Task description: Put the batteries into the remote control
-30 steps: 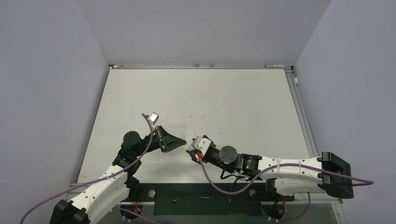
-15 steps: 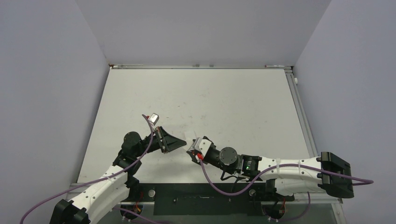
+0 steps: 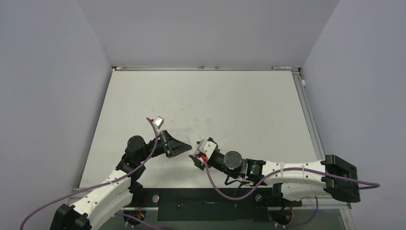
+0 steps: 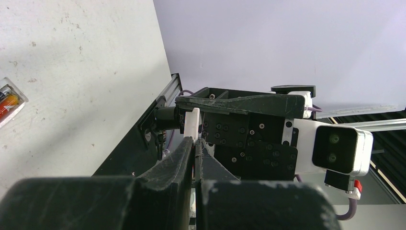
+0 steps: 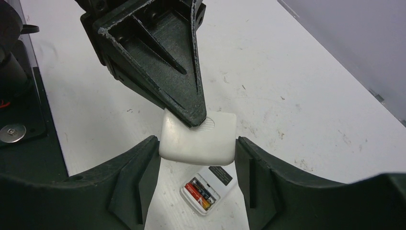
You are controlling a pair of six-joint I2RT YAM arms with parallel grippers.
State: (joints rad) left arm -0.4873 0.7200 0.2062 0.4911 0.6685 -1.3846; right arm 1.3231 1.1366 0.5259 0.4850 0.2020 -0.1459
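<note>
The remote control [image 5: 225, 185] lies back up on the table, its compartment uncovered. Both batteries [image 5: 201, 189] sit side by side inside, one reddish, one dark. Above it my left gripper [image 5: 197, 119] is shut, pinching the top edge of a white battery cover [image 5: 201, 143]. My right gripper [image 5: 197, 143] is open, its fingers [image 5: 143, 167] closely flanking the cover's two sides. In the left wrist view the thin cover [image 4: 193, 125] pokes out past my left gripper [image 4: 195, 143], and the remote [image 4: 19, 103] shows at the far left. From above, the two grippers [image 3: 189, 146] [image 3: 195, 156] meet tip to tip.
The white table [image 3: 215, 105] stretches back to grey walls on three sides. A black base plate [image 3: 206, 205] runs along the near edge between the arm bases. The right wrist camera [image 4: 340, 148] faces my left gripper closely.
The right arm has edged slightly left toward the left gripper. The left arm has stayed put, still shut on the cover.
</note>
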